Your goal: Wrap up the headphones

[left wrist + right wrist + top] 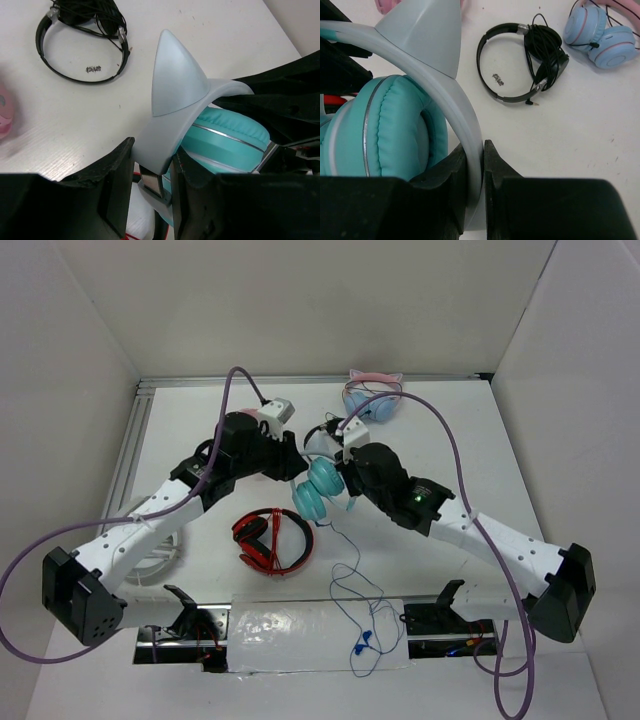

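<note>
The teal cushioned headphones with a pale cat-eared headband (pixel 318 490) are held at the middle of the desk (pixel 430 555). The left hand (pixel 152 182), at their 10 o'clock, and the right hand (pixel 476 175), at 2 o'clock, both clamp that headband. The thin blue cable (pixel 355 585) trails loose toward 6 o'clock, nearer the right hand.

Bright, even light from overhead washes the white table (pixel 170 420) and the enclosure walls (pixel 300 300) in the top view, where shadows fall soft and faint. In both wrist views the table farther off is crisp, while the teal headphones (pixel 225 135) close to the lens go slightly soft, a pale sheen on the cat ear (pixel 175 75). The black foreground along the lower edge sinks into nearly featureless dark.
</note>
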`<state>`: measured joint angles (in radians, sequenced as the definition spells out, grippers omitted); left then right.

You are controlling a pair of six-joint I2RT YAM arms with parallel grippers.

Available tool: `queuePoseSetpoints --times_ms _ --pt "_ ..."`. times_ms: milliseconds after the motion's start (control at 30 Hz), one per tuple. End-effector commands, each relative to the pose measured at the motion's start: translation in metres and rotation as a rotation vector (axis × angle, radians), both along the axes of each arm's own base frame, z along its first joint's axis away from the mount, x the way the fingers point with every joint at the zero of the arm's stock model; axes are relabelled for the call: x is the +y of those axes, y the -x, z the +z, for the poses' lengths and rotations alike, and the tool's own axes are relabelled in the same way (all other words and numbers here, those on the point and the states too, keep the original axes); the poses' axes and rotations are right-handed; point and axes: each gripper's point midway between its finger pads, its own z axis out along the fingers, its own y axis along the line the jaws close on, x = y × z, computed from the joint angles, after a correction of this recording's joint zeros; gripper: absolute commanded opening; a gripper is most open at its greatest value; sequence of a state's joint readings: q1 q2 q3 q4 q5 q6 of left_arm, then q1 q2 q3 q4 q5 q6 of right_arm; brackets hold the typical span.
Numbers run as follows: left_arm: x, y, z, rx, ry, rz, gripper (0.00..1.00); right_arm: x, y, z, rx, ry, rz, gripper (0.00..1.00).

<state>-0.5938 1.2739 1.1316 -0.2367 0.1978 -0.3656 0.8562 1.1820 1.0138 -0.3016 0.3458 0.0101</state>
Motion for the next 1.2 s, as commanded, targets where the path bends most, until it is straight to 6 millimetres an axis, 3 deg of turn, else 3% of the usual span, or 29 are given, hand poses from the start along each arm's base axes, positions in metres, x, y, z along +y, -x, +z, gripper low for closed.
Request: queuePoseSetpoints --times_ms 0,67,100,167,200,233,267,300,333,533,633,767,867,933,1000,1033,1067,1167 --pt "-0.018 -0.001 0.056 -0.166 0.11 -0.079 0.07 0.037 0.004 0.069 -0.115 -0.248 0.098 0.2" --pt "-0.015 -0.005 0.057 -0.146 0.085 -0.057 0.09 0.037 0.007 0.074 -0.123 -0.26 0.11 0.2" --pt "-0.016 -0.007 0.053 -0.133 0.078 -0.053 0.01 0.037 0.007 0.078 -0.134 -0.271 0.117 0.2" --pt "-0.015 -0.012 0.049 -0.125 0.077 -0.024 0.0 0.036 0.01 0.081 -0.141 -0.279 0.13 0.22" --pt "-0.015 -0.014 0.05 -0.136 0.084 -0.01 0.0 0.038 0.015 0.084 -0.142 -0.286 0.158 0.4" --pt "-0.014 -0.016 0.05 -0.138 0.081 -0.002 0.0 0.038 0.015 0.084 -0.141 -0.288 0.158 0.4" --pt "-0.013 -0.017 0.051 -0.142 0.09 0.013 0.0 0.036 0.016 0.087 -0.148 -0.293 0.159 0.81" --pt "-0.011 -0.018 0.056 -0.14 0.11 0.041 0.0 0.034 0.016 0.088 -0.153 -0.295 0.153 0.95" --pt "-0.006 -0.022 0.059 -0.149 0.111 0.079 0.0 0.031 0.016 0.091 -0.159 -0.299 0.143 1.0" --pt "0.017 -0.039 0.086 -0.18 0.14 0.268 0.0 0.011 0.018 0.106 -0.199 -0.345 0.091 1.0" --pt "0.032 -0.051 0.09 -0.169 0.135 0.39 0.0 0.003 0.027 0.102 -0.192 -0.382 0.106 1.0" --pt "0.057 -0.062 0.081 -0.094 0.134 0.606 0.0 -0.005 0.038 0.09 -0.137 -0.433 0.08 1.0" --pt "0.068 -0.062 0.07 -0.032 0.164 0.708 0.0 -0.017 0.039 0.084 -0.051 -0.531 -0.048 1.0" --pt "0.072 -0.06 0.067 0.003 0.196 0.757 0.0 -0.023 0.038 0.067 0.01 -0.522 -0.12 1.0" --pt "0.078 -0.061 0.067 0.017 0.215 0.813 0.0 -0.015 0.043 0.052 0.034 -0.479 -0.065 1.0" --pt "0.082 -0.062 0.07 0.019 0.231 0.845 0.0 -0.002 0.055 0.025 0.068 -0.428 0.012 1.0" --pt "0.083 -0.063 0.073 0.013 0.236 0.851 0.0 -0.002 0.055 0.025 0.061 -0.415 0.019 1.0" --pt "0.086 -0.07 0.094 -0.001 0.279 0.849 0.0 -0.001 0.05 -0.013 0.005 -0.366 0.02 1.0"
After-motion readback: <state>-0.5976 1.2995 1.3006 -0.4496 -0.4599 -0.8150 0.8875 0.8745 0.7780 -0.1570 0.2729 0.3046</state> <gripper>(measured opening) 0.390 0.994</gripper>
